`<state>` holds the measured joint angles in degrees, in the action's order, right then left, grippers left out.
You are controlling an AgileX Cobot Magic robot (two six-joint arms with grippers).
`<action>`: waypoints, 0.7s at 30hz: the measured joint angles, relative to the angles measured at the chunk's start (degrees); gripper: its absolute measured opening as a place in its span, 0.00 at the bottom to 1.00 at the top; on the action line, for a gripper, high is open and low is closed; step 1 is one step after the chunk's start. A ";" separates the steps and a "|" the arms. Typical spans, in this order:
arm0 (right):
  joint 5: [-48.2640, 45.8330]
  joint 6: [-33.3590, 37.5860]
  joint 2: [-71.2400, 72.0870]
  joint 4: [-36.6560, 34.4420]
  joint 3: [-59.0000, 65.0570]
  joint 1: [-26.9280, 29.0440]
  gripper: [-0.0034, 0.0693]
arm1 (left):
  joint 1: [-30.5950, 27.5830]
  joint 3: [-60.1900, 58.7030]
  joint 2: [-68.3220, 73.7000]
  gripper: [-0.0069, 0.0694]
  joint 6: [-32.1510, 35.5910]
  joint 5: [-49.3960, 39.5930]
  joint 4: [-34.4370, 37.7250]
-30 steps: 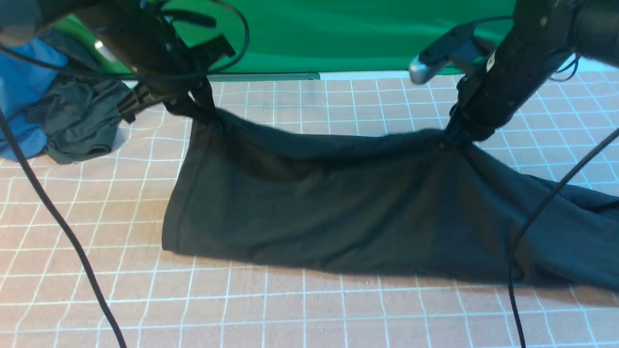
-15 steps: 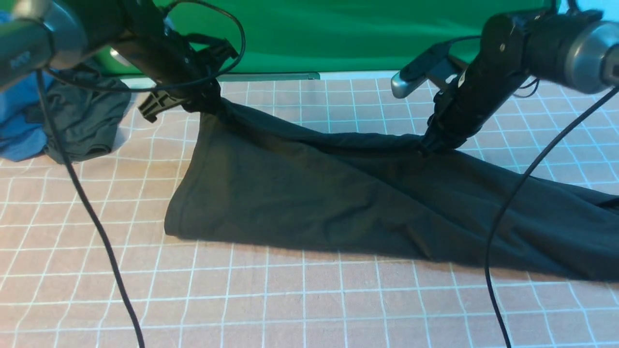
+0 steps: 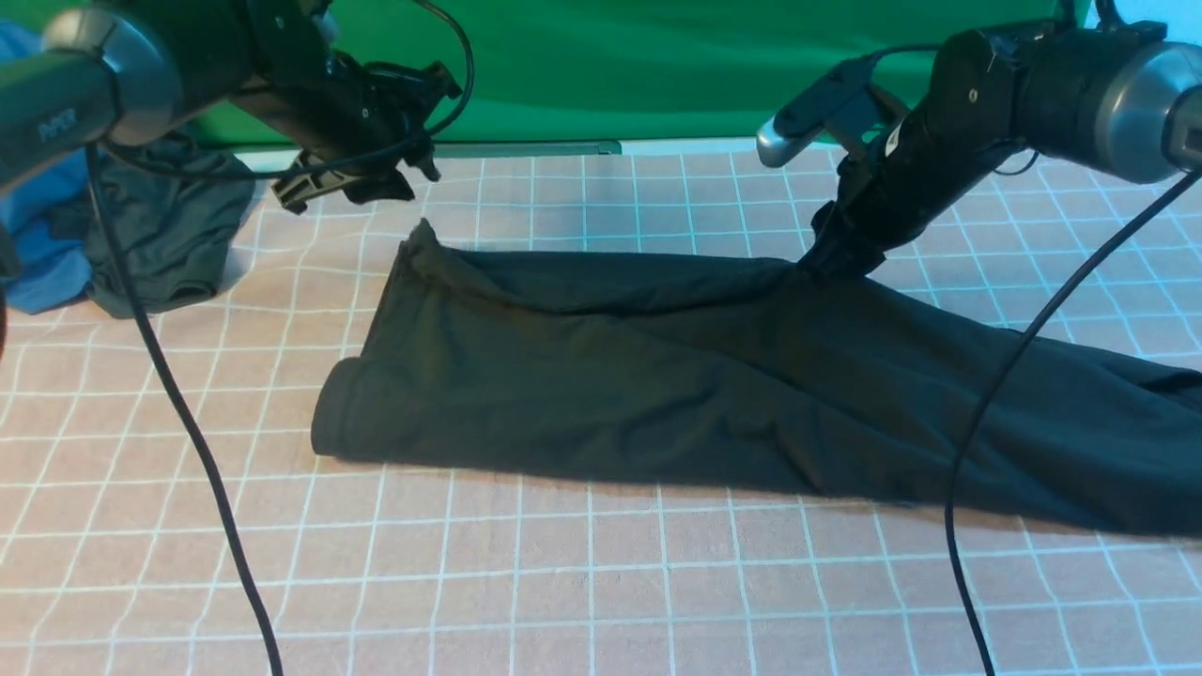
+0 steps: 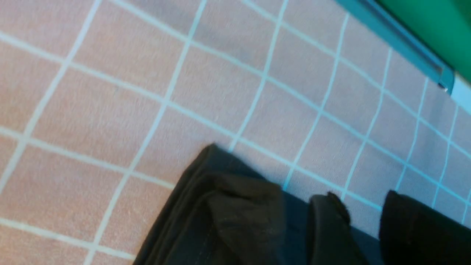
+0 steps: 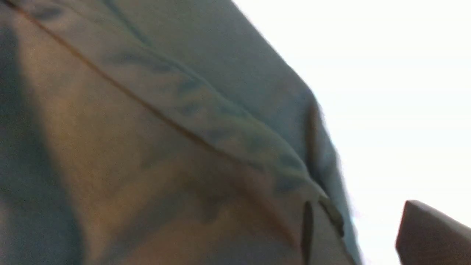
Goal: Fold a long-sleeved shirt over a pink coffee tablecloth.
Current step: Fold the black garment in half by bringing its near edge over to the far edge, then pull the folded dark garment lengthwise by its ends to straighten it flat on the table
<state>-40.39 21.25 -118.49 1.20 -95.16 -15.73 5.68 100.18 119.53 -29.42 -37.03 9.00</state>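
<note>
The black long-sleeved shirt (image 3: pixel 657 376) lies folded lengthwise on the pink coffee tablecloth (image 3: pixel 563 582), with its sleeve end trailing off to the right. My left gripper (image 3: pixel 376 183) hangs open above and behind the shirt's far left corner, apart from it. In the left wrist view that corner (image 4: pixel 220 206) lies beside the open left gripper (image 4: pixel 364 209), with tablecloth (image 4: pixel 206 84) showing through the gap. My right gripper (image 3: pixel 831 261) sits low at the shirt's far edge. In the right wrist view the shirt (image 5: pixel 147 147) fills most of the frame and the right gripper (image 5: pixel 368 224) stands open with one fingertip (image 5: pixel 430 235) clear of the cloth.
A dark grey garment (image 3: pixel 160 235) with a blue cloth (image 3: pixel 38 244) is bunched at the far left. A green backdrop (image 3: pixel 657 66) hangs behind the table. Black cables (image 3: pixel 188 441) droop from each arm over the tablecloth; the right one (image 3: pixel 995 404) crosses the shirt.
Both grippers opened and let go of the shirt's far edge. That edge dropped onto the tablecloth, and the left gripper moved clear of it.
</note>
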 joint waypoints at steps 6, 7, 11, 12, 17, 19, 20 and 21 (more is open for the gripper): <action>-3.95 -8.93 8.74 5.55 -0.89 0.25 0.21 | -0.02 0.06 -5.31 0.52 1.78 -2.19 -3.67; -4.01 -8.52 9.99 4.06 -1.11 0.32 0.16 | 0.04 0.06 -6.42 0.48 3.15 -3.41 -2.74; -4.57 -2.07 11.30 -6.04 -1.33 0.31 0.10 | 1.30 0.06 -8.13 0.27 10.50 -7.25 3.21; -5.34 -0.72 10.54 -9.27 -1.33 0.23 0.10 | 2.58 0.06 -7.79 0.17 14.37 -9.04 6.31; -6.62 -0.20 8.20 -12.33 -1.20 0.05 0.10 | 8.00 0.06 -2.70 0.11 19.92 -14.26 11.35; -6.69 -0.20 8.19 -12.48 -1.20 0.05 0.10 | 10.49 0.06 0.61 0.11 20.97 -14.90 11.88; -6.83 -0.09 8.19 -12.53 -1.20 0.05 0.10 | 11.32 0.06 1.82 0.11 21.27 -14.82 11.95; -7.15 0.05 8.19 -12.66 -1.20 0.05 0.10 | 12.20 0.06 3.27 0.11 21.45 -14.63 12.07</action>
<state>-47.54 21.30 -110.30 -11.47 -96.35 -15.68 17.87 100.23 122.80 -7.97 -51.66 21.08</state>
